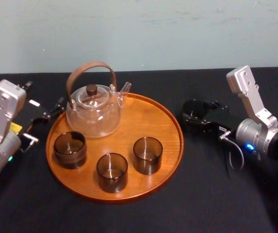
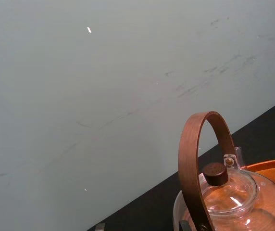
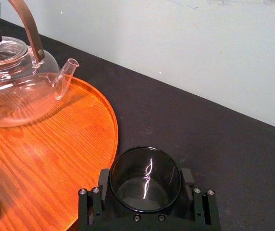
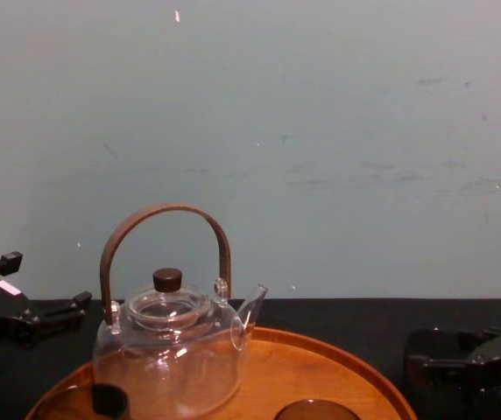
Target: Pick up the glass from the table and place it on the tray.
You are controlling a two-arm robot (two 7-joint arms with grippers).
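Right gripper clamped on a fourth glass beside the tray.
Three glasses and one teapot stand on the tray; the fourth is over the table. Left gripper sits at the tray's left.

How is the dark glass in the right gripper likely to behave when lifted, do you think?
The glass looks smooth and glossy, so it may slip in the right gripper shut on it. Its thin wall suggests light but fragile. Short and wide, it should stand steadily on the tray. The left gripper sits parked beside the tray.
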